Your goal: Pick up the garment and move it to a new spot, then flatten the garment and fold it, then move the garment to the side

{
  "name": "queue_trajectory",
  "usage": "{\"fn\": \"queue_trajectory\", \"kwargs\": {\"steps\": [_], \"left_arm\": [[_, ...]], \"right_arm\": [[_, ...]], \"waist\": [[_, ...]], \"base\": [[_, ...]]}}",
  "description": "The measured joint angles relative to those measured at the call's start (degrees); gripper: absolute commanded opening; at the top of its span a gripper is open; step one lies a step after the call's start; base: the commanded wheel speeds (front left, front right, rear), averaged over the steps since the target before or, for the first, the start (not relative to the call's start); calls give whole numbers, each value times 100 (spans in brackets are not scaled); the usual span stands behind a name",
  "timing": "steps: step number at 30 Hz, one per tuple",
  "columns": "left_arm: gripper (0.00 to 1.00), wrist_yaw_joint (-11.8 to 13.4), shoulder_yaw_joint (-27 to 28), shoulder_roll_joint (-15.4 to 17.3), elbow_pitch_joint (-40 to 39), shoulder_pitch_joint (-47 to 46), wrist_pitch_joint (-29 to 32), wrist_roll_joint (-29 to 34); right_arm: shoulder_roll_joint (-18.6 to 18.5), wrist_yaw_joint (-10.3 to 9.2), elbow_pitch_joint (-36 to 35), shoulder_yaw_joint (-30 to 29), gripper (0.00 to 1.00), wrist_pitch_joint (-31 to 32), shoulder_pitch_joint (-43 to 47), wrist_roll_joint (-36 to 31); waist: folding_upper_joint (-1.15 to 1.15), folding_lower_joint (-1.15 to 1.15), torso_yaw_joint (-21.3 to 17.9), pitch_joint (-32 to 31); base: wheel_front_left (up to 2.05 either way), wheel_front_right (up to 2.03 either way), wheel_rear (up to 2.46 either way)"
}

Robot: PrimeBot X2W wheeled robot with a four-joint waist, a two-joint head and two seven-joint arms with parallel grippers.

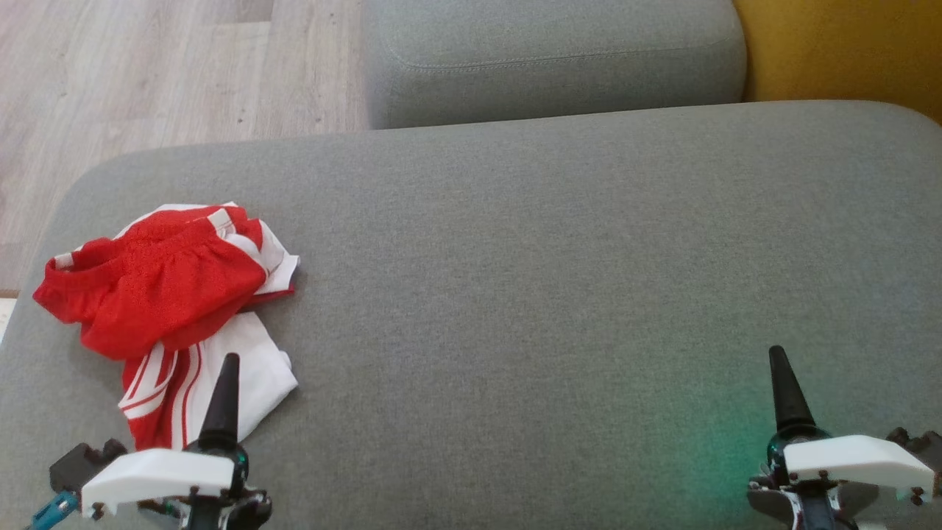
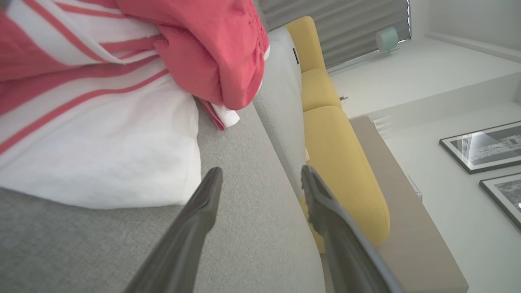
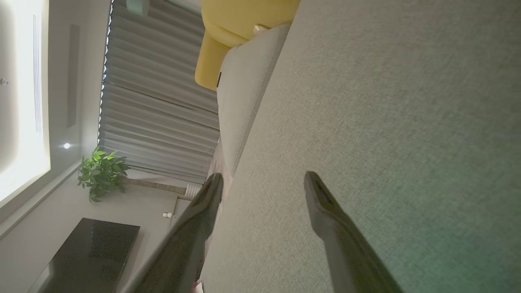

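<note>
Beside left jaws, crumpled garment (image 1: 158, 294), right jaws well apart

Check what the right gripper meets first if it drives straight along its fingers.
Way looks free: the right gripper points over the grey fabric sofa cushion; the crumpled red-and-white garment lies far to its left. If pitched down, the cushion comes first; depth unclear.

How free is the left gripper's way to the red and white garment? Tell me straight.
Probably free, yes. The left gripper stands open close beside the garment, whose white edge lies next to its fingers on the grey cushion. Nothing lies between them, so a short move should reach it.
</note>
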Motion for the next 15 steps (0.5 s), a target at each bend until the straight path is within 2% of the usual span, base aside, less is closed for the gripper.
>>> {"fn": "queue_trajectory", "kwargs": {"steps": [15], "left_arm": [[100, 254, -235, 112, -314, 115, -231, 1047]], "right_arm": [[-3, 0, -186, 313, 100, -267, -1, -1069]], "waist": [[0, 0, -13, -48]], "base": [[0, 0, 0]]}}
